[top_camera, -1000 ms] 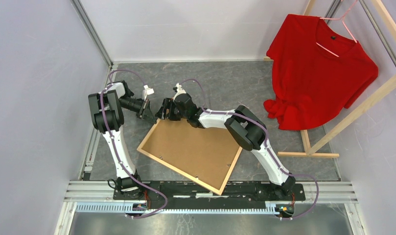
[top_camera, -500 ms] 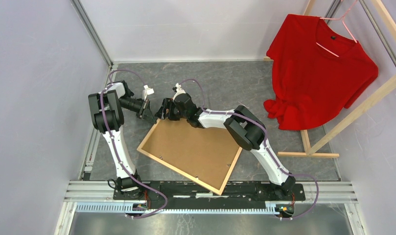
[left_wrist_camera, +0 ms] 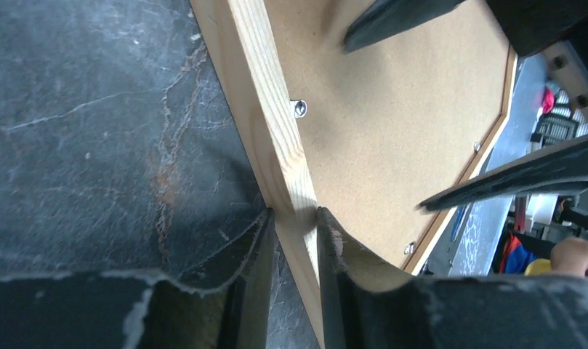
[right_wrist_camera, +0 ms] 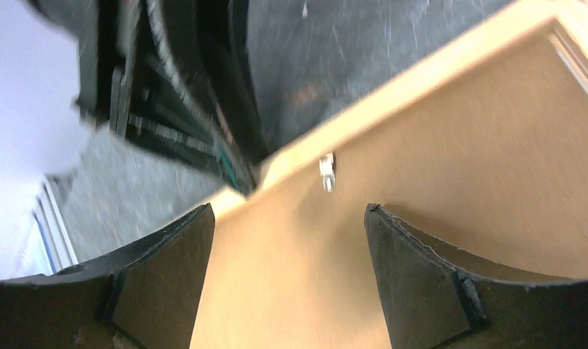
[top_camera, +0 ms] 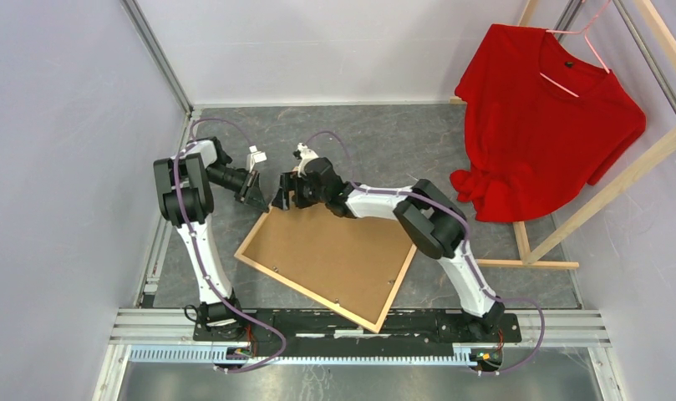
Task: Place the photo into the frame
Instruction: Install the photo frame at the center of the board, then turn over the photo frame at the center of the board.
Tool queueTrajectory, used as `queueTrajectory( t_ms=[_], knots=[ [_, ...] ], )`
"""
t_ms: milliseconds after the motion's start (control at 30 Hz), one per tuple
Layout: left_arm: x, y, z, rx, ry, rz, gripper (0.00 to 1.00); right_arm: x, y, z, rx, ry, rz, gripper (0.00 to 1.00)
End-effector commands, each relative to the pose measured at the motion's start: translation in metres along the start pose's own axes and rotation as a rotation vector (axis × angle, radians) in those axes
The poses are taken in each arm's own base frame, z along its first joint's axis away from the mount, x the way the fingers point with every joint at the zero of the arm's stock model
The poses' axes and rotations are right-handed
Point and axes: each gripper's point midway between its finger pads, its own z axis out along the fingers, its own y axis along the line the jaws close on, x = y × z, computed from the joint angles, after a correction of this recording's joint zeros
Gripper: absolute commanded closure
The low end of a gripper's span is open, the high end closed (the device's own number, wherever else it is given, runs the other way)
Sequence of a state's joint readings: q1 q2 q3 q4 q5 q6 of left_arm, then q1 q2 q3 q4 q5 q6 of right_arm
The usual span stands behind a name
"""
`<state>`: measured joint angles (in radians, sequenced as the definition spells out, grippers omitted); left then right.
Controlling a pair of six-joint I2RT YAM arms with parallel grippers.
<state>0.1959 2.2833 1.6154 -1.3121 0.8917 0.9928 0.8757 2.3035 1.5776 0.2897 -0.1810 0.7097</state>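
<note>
The frame [top_camera: 327, 263] lies back up on the grey floor, its brown fibreboard back showing, light wooden rails around it. My left gripper [top_camera: 256, 194] is shut on the frame's far-left rail [left_wrist_camera: 276, 138] near its middle; both fingers press the wood. My right gripper [top_camera: 286, 194] is open just above the fibreboard back [right_wrist_camera: 450, 174] by the same rail, with a small metal clip [right_wrist_camera: 326, 173] ahead of its fingers. The photo is not in view.
A red T-shirt [top_camera: 545, 117] hangs on a wooden-beam rack [top_camera: 606, 196] at the right. White walls close the left and back. The metal base rail [top_camera: 359, 322] runs along the near edge.
My right gripper has shifted slightly back and right over the fibreboard by the middle of the far-left rail. The left gripper stays clamped on the rail. The frame has barely moved.
</note>
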Motion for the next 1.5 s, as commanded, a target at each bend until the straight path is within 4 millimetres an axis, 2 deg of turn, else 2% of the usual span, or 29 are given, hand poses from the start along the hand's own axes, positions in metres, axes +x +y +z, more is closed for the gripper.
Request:
queueTrajectory(
  t_ms=[0, 33, 67, 233, 367, 467, 500, 533, 567, 600, 800, 933, 967, 1033, 1100, 1133, 1200, 1267, 1300, 1467],
  knots=[
    [-0.006, -0.008, -0.004, -0.053, 0.047, 0.055, 0.60, -0.021, 0.022, -0.067, 0.026, -0.016, -0.271, 0.17],
    [-0.009, -0.011, -0.008, -0.065, 0.038, 0.070, 0.55, -0.012, 0.026, -0.081, 0.030, 0.000, -0.307, 0.17],
    [-0.012, -0.015, -0.012, -0.075, 0.031, 0.079, 0.52, 0.007, 0.024, -0.093, 0.045, 0.041, -0.344, 0.17],
    [-0.018, -0.041, -0.034, -0.133, 0.004, 0.121, 0.44, 0.086, 0.036, -0.146, 0.080, 0.191, -0.510, 0.18],
    [-0.012, -0.065, -0.048, -0.179, 0.000, 0.158, 0.41, 0.125, 0.066, -0.170, 0.052, 0.215, -0.594, 0.19],
    [-0.003, -0.082, -0.057, -0.215, -0.003, 0.183, 0.37, 0.146, 0.080, -0.177, 0.058, 0.226, -0.651, 0.21],
    [0.001, -0.090, -0.060, -0.228, -0.007, 0.202, 0.31, 0.153, 0.083, -0.178, 0.061, 0.230, -0.669, 0.23],
    [0.005, -0.094, -0.061, -0.235, -0.010, 0.213, 0.15, 0.158, 0.084, -0.178, 0.064, 0.233, -0.682, 0.24],
    [0.007, -0.099, -0.064, -0.248, -0.018, 0.234, 0.04, 0.165, 0.085, -0.178, 0.071, 0.238, -0.697, 0.25],
    [0.007, -0.107, -0.069, -0.274, -0.038, 0.261, 0.01, 0.170, 0.085, -0.178, 0.081, 0.242, -0.710, 0.27],
    [0.017, -0.127, -0.078, -0.381, -0.115, 0.366, 0.00, 0.199, 0.073, -0.173, 0.120, 0.290, -0.761, 0.43],
    [0.016, -0.136, -0.080, -0.427, -0.185, 0.410, 0.00, 0.211, 0.060, -0.170, 0.137, 0.316, -0.771, 0.46],
    [0.015, -0.139, -0.080, -0.432, -0.203, 0.424, 0.00, 0.212, 0.059, -0.169, 0.137, 0.320, -0.772, 0.47],
    [0.015, -0.147, -0.079, -0.427, -0.227, 0.467, 0.00, 0.214, 0.057, -0.169, 0.138, 0.320, -0.774, 0.58],
    [0.014, -0.154, -0.078, -0.416, -0.246, 0.510, 0.00, 0.209, 0.058, -0.169, 0.147, 0.306, -0.782, 0.74],
    [0.015, -0.158, -0.076, -0.402, -0.245, 0.547, 0.00, 0.204, 0.058, -0.169, 0.155, 0.298, -0.786, 0.86],
    [0.020, -0.165, -0.071, -0.367, -0.232, 0.658, 0.00, 0.189, 0.064, -0.170, 0.160, 0.272, -0.786, 0.99],
    [0.033, -0.172, -0.062, -0.319, -0.196, 0.749, 0.00, 0.172, 0.069, -0.174, 0.156, 0.255, -0.769, 1.00],
    [0.041, -0.176, -0.057, -0.302, -0.167, 0.877, 0.00, 0.159, 0.074, -0.175, 0.138, 0.236, -0.746, 1.00],
    [0.063, -0.186, -0.050, -0.307, -0.071, 1.200, 0.00, 0.092, 0.100, -0.176, 0.012, 0.159, -0.634, 1.00]
  ],
)
